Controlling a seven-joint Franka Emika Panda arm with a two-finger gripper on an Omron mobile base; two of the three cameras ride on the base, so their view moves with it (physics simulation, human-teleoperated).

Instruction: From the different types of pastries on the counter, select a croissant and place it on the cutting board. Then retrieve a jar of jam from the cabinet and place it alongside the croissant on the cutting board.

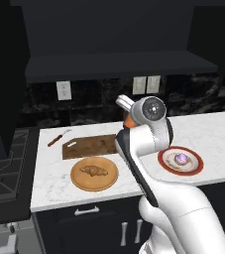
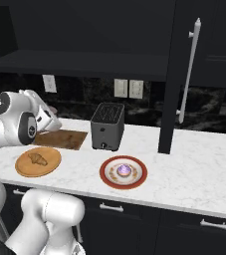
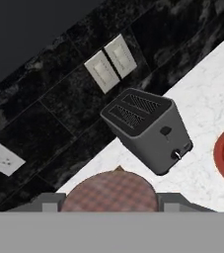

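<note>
The golden-brown croissant [image 1: 94, 171] [image 2: 37, 158] lies on a round light wooden plate [image 1: 79, 181] near the counter's front edge. Just behind it is the dark brown cutting board [image 1: 89, 145] [image 2: 64, 138], bare on top. My gripper [image 2: 49, 118] [image 3: 111, 201] hovers over the board's right end, shut on the jar of jam [image 3: 108, 191]. The jar's reddish-brown lid sits between the fingers. A sliver of the jar's orange body [image 1: 129, 121] peeks out behind my arm. The round purple-topped pastry [image 1: 182, 158] [image 2: 124, 170] rests on a red-rimmed plate [image 1: 196, 166].
A grey toaster [image 2: 108, 126] [image 3: 150, 129] stands right of the board against the black backsplash. A red-handled knife [image 1: 58, 137] lies left of the board. The overhead cabinet's shelf [image 1: 114, 64] hangs above, its tall door [image 2: 184, 74] swung open. A stove [image 1: 5, 168] borders the counter's left end.
</note>
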